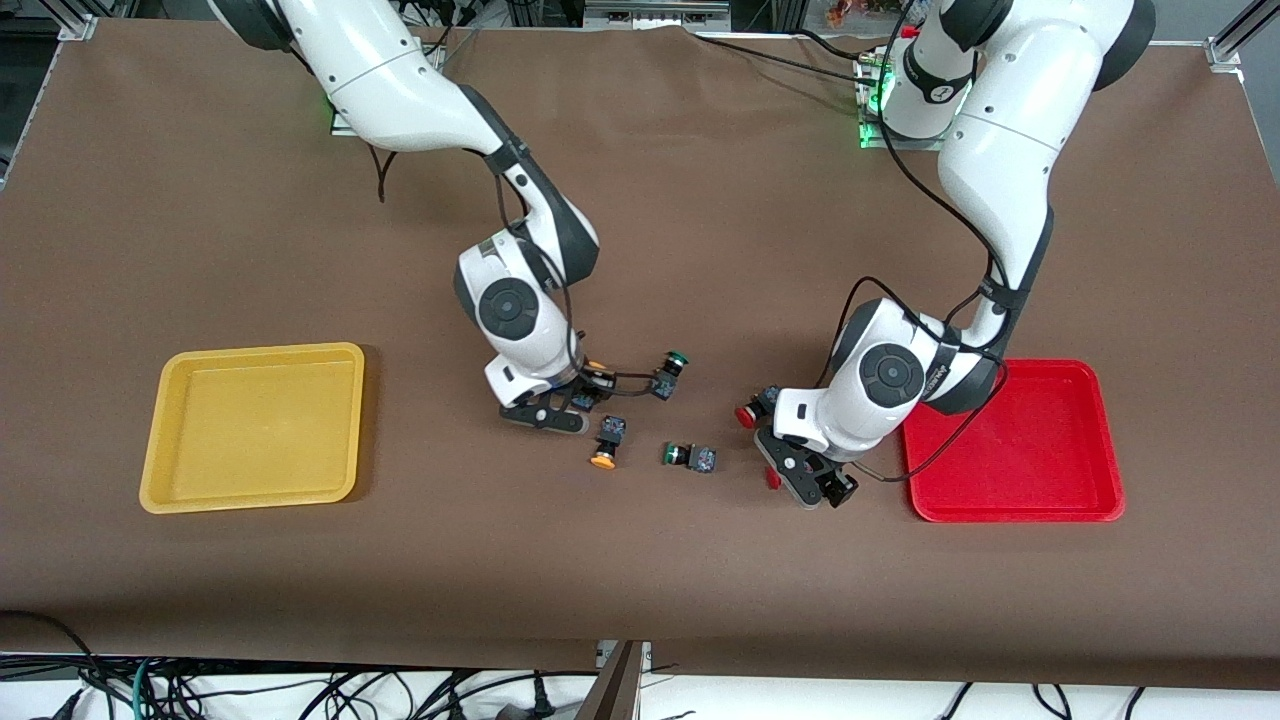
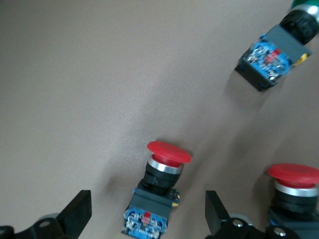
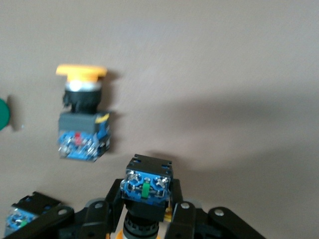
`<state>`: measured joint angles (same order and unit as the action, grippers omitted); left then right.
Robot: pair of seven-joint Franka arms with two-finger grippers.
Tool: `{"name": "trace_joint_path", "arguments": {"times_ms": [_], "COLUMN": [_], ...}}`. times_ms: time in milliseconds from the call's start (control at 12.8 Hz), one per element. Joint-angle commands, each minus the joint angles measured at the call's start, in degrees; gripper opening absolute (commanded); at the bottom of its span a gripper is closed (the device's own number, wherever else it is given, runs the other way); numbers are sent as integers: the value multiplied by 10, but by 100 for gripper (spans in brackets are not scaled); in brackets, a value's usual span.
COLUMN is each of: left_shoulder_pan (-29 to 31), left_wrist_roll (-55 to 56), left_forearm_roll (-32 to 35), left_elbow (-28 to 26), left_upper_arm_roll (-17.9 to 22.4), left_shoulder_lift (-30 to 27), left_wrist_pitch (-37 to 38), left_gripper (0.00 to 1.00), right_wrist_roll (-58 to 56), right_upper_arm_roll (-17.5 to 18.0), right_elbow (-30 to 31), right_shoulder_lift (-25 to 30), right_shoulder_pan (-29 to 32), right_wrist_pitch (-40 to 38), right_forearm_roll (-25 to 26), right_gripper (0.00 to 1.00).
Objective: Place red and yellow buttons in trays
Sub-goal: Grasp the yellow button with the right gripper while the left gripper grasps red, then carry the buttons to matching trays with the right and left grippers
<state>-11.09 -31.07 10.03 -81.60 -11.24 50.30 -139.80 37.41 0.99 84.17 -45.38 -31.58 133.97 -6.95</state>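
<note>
My right gripper (image 1: 583, 396) (image 3: 147, 211) is shut on a yellow button (image 3: 147, 185). Its orange cap (image 1: 597, 367) points back toward the wrist. A second yellow button (image 1: 607, 443) (image 3: 82, 119) lies on the table close by. My left gripper (image 1: 792, 480) (image 2: 148, 214) is open and low over the table. One red button (image 1: 771, 478) (image 2: 158, 191) lies on its side between the fingers (image 2: 77, 214), touching neither. The other red button (image 1: 750, 412) (image 2: 294, 191) lies just outside one finger. The yellow tray (image 1: 260, 350) is at the right arm's end and the red tray (image 1: 1010, 515) at the left arm's end.
Two green-capped buttons lie mid-table: one (image 1: 670, 372) (image 2: 271, 57) beside my right gripper, one (image 1: 690, 457) between the two grippers. A brown cloth (image 1: 640, 580) covers the table. Cables hang below its front edge.
</note>
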Motion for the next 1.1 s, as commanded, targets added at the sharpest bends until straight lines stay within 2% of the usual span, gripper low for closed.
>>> {"name": "trace_joint_path", "arguments": {"times_ms": [0, 78, 157, 314, 392, 471, 549, 627, 706, 863, 1020], "left_shoulder_pan": [0, 0, 2, 13, 13, 13, 14, 14, 14, 17, 25], "left_wrist_roll": [-21, -18, -13, -13, -11, -8, -9, -9, -7, 1, -7], "left_forearm_roll": [-2, -3, -4, -7, -8, -8, -8, -7, -7, -6, -6], "left_elbow": [36, 37, 36, 36, 35, 35, 35, 35, 36, 29, 25], "left_upper_arm_roll": [1, 1, 1, 0, 0, 0, 0, 0, -1, -5, -6], "left_shoulder_lift": [31, 33, 35, 36, 36, 35, 35, 32, 28, -7, -58], "left_wrist_pitch": [1, 1, 0, 0, 0, 0, 0, 0, 1, 20, 106], "left_gripper": [100, 100, 90, 40, 36, 21, 0, 0, 0, 0, 0], "right_wrist_roll": [-104, -139, -179, -271, -311, -350, -394, -444, -487, -527, -564], "right_upper_arm_roll": [5, 3, -2, -33, -64, -94, -126, -156, -167, -167, -168], "right_elbow": [6, 7, 7, 7, 7, 7, 9, 12, 12, 12, 11], "right_shoulder_lift": [49, 62, 71, 86, 90, 90, 89, 85, 84, 80, 72], "right_shoulder_pan": [55, 80, 105, 134, 135, 135, 135, 140, 159, 206, 238], "right_wrist_pitch": [-81, -113, -133, -171, -184, -200, -213, -214, -213, -213, -206], "right_forearm_roll": [1, 1, 1, 1, 2, 2, 2, 0, -1, 1, 2], "right_gripper": [0, 0, 0, 0, 0, 0, 0, 0, 0, 1, 2]}}
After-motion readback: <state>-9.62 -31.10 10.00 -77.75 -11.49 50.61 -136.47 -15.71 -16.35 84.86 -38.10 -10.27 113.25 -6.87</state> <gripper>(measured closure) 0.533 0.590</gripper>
